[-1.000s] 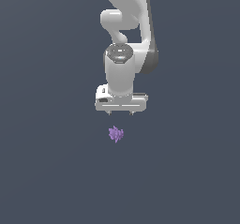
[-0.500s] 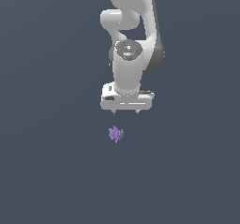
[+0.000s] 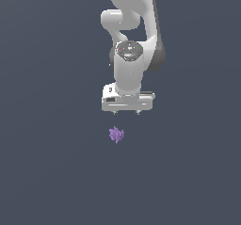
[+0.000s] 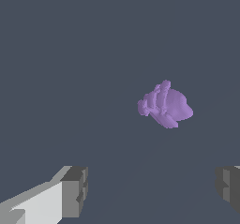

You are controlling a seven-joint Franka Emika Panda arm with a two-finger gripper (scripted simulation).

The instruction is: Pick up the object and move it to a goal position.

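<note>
Evidently we are drifting toward the exterior view's right, off the purple object [image 3: 116, 134], which is lying untouched on the grey floor [image 3: 47, 172] below. Our gripper [image 3: 126, 112] is hanging wide open and empty; realignment is needed before descending.

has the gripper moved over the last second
Yes. In the exterior view the gripper has shifted toward that view's right, measured against the purple spiky clump, which has stayed put on the floor. Its fingers are spread open, holding nothing.
</note>
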